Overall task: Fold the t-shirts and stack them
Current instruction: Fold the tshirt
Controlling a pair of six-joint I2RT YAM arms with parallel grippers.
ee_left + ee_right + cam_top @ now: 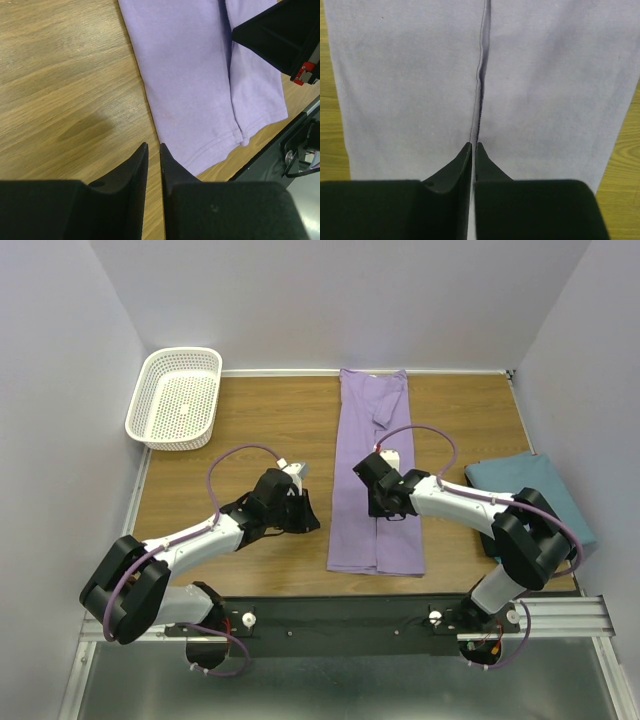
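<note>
The lavender t-shirt (378,440) lies flat in the middle of the table as a long narrow strip, its two side flaps folded in and meeting along a centre seam (479,75). My right gripper (386,504) (473,144) hovers over the near half of that seam, shut, with no cloth pinched. My left gripper (303,512) (153,145) sits over bare wood just left of the shirt's near left corner (190,75). Its fingers stand a narrow gap apart with nothing between them. The teal t-shirt (535,495) lies folded at the right edge, partly under the right arm.
A white mesh basket (175,397) stands at the back left corner. A black rail (330,615) with the arm bases runs along the near edge. Walls close in the table on three sides. The right arm's gripper body (280,35) shows in the left wrist view.
</note>
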